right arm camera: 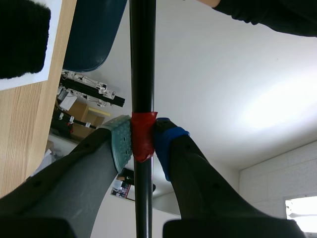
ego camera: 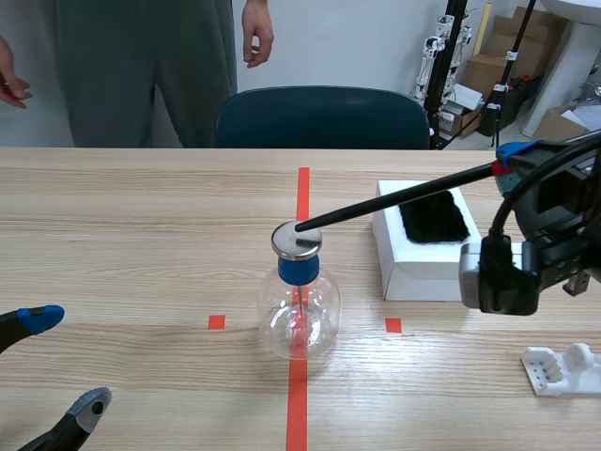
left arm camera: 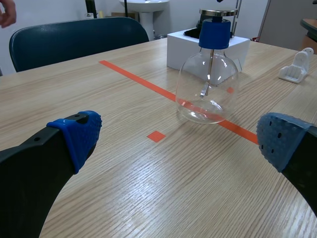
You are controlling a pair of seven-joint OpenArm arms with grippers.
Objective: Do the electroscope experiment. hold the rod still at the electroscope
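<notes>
Rod: I have the black rod [ego camera: 404, 199] slanting down across the table from the right. Its tip is just above the metal disc [ego camera: 297, 241] on top of the electroscope [ego camera: 299, 315].
Right gripper: my right gripper [right arm camera: 143, 139] is clamped on the rod at a band of red tape [right arm camera: 142, 136]. In the right wrist view I see the grey-green pad on one side of the band and the blue pad on the other, both pressed against it.
Left gripper: my left gripper [ego camera: 66, 362] sits low at the near left of the table with its jaws spread wide and nothing between them. It is well apart from the electroscope, which I see ahead of it in the left wrist view.
Electroscope: a clear glass flask with a blue stopper [ego camera: 299, 270] under the disc. It stands upright on the long orange-red tape line [ego camera: 302, 193], near the middle of the table [ego camera: 122, 225]. A thin metal stem hangs from the stopper inside the glass.
White box: a white box [ego camera: 413, 272] sits just to the right of the flask without touching it. A black fuzzy cloth [ego camera: 434, 218] lies on its top, under the slanting rod.
White stand: a small white plastic stand [ego camera: 562, 368] lies at the near right, below my right arm.
Far side: a dark blue chair [ego camera: 324, 117] is pushed up to the far edge. A person [ego camera: 150, 66] in grey stands beside it with one hand [ego camera: 257, 33] hanging loose.
</notes>
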